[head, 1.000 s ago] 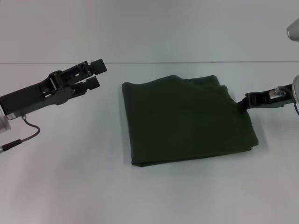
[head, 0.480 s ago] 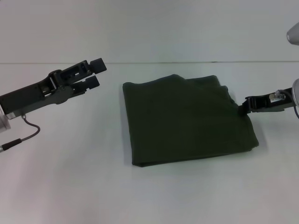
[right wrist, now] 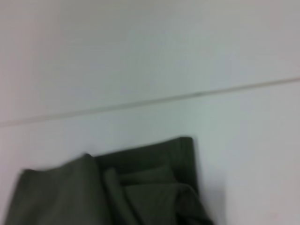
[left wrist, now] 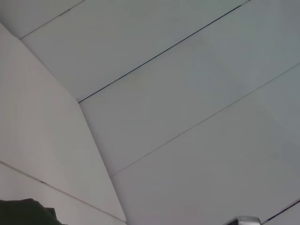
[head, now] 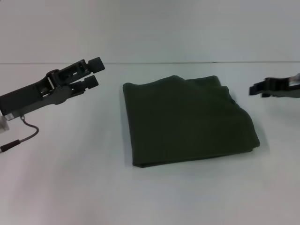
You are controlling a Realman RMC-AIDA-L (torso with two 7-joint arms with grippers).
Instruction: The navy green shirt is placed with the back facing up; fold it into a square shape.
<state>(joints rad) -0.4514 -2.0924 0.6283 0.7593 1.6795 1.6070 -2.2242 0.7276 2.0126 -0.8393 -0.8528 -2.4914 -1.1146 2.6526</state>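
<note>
The navy green shirt (head: pixel 187 123) lies on the white table, folded into a rough square with its plain side up. A corner of it shows in the left wrist view (left wrist: pixel 23 213), and its layered edge shows in the right wrist view (right wrist: pixel 108 192). My left gripper (head: pixel 93 73) hovers to the left of the shirt, apart from it, open and holding nothing. My right gripper (head: pixel 255 88) hangs to the right of the shirt, above the table and clear of the cloth.
The white table (head: pixel 70 178) runs back to a pale wall, meeting it along a line (head: pixel 150 62) behind the shirt. A thin cable (head: pixel 26 133) loops under the left arm.
My right gripper has drawn away from the shirt's right edge, moving up and to the right. The left gripper has barely moved. The shirt lies as before.
</note>
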